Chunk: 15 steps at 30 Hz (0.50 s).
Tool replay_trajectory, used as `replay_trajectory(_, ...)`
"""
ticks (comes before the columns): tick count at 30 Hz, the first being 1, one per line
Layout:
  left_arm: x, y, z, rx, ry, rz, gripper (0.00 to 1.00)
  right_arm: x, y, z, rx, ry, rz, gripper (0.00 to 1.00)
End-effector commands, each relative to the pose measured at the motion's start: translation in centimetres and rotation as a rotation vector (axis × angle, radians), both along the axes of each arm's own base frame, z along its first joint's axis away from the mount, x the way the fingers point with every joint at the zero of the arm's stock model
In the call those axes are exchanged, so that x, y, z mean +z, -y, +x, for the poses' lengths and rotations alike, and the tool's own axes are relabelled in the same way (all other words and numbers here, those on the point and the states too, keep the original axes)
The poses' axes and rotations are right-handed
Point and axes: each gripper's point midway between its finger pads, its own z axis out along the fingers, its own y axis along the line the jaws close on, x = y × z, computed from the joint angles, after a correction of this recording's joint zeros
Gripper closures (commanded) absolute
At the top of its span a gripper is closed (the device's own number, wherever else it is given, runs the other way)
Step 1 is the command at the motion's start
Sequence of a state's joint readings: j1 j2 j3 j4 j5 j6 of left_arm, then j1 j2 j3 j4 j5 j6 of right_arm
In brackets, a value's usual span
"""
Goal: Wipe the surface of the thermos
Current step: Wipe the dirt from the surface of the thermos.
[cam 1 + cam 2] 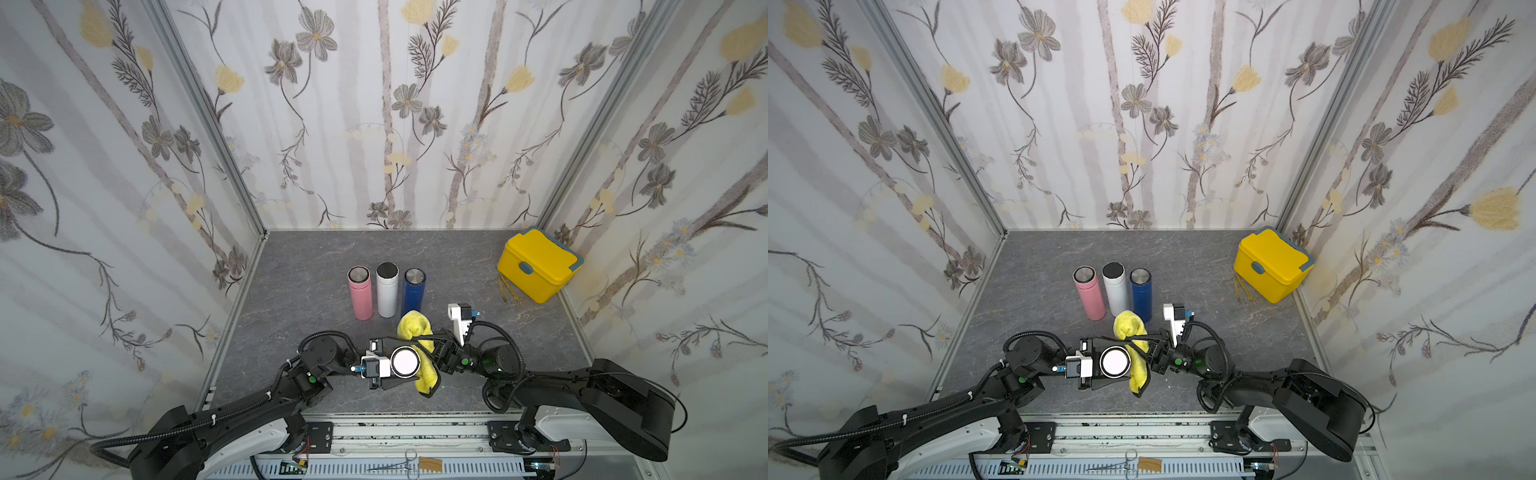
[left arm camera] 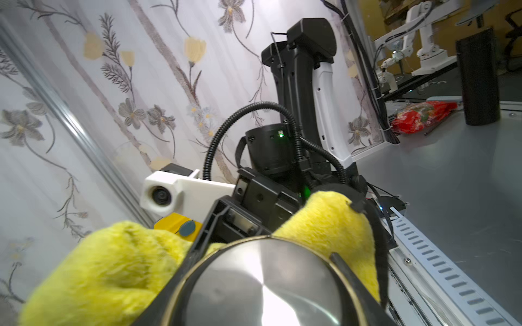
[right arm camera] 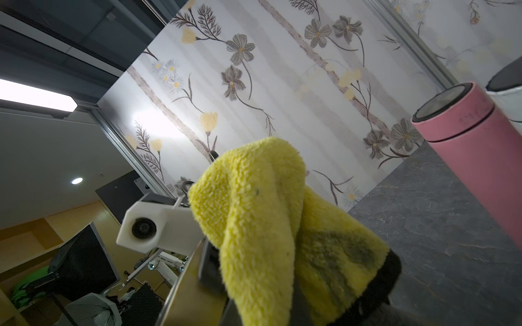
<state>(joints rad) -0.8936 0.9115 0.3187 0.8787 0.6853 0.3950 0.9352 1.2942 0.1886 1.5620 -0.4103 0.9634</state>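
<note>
Left gripper [image 1: 401,362] clamped on steel-lidded cylindrical thermos w/ gold rim [image 1: 405,361], held upright above grey stone-look table [image 1: 291,291]. Right gripper [image 1: 424,340] pinched shut on fluffy yellow microfibre cloth [image 1: 413,328], draped vs thermos side. Thermos prob rigid, smooth, slippery, so grip mid-body; cloth soft, floppy. Pink [image 1: 360,297], white [image 1: 387,293], blue [image 1: 413,291] flasks stand behind

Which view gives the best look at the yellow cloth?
The right wrist view: the yellow cloth fills the centre, showing its pile, dark stain and black edging. The left wrist view shows it bunched behind the thermos lid. In both top views it is small, draped beside the held thermos.
</note>
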Motion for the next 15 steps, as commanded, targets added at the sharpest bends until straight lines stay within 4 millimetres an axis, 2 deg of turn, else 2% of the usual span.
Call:
replay_trajectory(1, 3.4, -1.2, 2.6, 0.156, -0.063, -0.149, 1.0, -1.9, 1.1, 0.5, -0.068, -0.018, -0.018, 1.0)
replay_trajectory(4, 4.3, -1.7, 4.2, 0.226, -0.16, -0.202, 1.0, -3.7, 1.9, 0.7, -0.11, -0.047, -0.041, 1.0)
replay_trajectory(6, 4.5, -1.5, 4.9, 0.241, -0.21, -0.197, 1.0, -3.7, 1.9, 0.7, -0.112, -0.046, -0.041, 1.0)
replay_trajectory(9, 5.0, -1.7, 5.7, 0.261, -0.29, -0.233, 1.0, -2.7, 1.4, 0.5, -0.094, -0.014, -0.034, 1.0)
replay_trajectory(12, 5.9, -2.4, 7.7, 0.338, -0.435, -0.297, 1.0, -1.1, 1.0, 0.7, -0.116, 0.029, -0.051, 1.0)
replay_trajectory(13, 6.3, -2.2, 8.2, 0.348, -0.469, -0.291, 0.08, -0.4, 1.1, 0.9, -0.143, 0.045, -0.063, 1.0)
replay_trajectory(14, 6.2, -1.7, 8.3, 0.344, -0.48, -0.259, 0.0, 0.0, 1.2, 1.0, -0.169, 0.056, -0.077, 1.0)
replay_trajectory(15, 6.3, -1.4, 8.4, 0.339, -0.495, -0.242, 0.0, 0.4, 1.5, 1.2, -0.201, 0.066, -0.096, 1.0)
